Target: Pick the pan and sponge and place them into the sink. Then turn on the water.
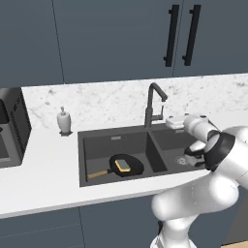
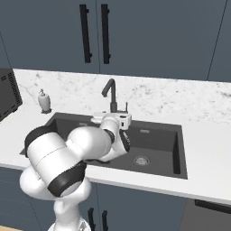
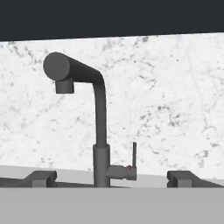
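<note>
Pan: the pan (image 1: 127, 165) lies flat on the floor of the sink's left basin, its wooden handle pointing toward the front left corner of that basin.
Sponge: the sponge (image 1: 124, 165) rests inside the pan, on its black bottom, yellow side showing with a grey-green face on top.
Sink: the sink (image 1: 97, 145) is a dark double basin let into the white worktop (image 1: 43, 179); a round metal drain (image 2: 141, 159) shows in the right basin.
Faucet: the faucet (image 3: 99, 118) stands upright behind the divider between the basins, its spout bent forward over the sink; a thin lever (image 3: 134, 154) stands upright on its right side in the hand view. No water can be seen running.
Pincer: the pincer (image 3: 112, 178) is released, its two dark fingertips (image 3: 41, 178) spread wide on either side of the faucet's base in the hand view, holding nothing. It hangs over the sink, just in front of the faucet and facing it.
Arm: the white arm (image 2: 72, 153) bends low across the front of the sink.
Soap bottle: a small white soap bottle (image 1: 64, 121) stands on the worktop left of the sink, by the marble backsplash (image 1: 106, 99).
Cabinets: dark blue cabinets (image 1: 111, 34) with black bar handles hang above.
</note>
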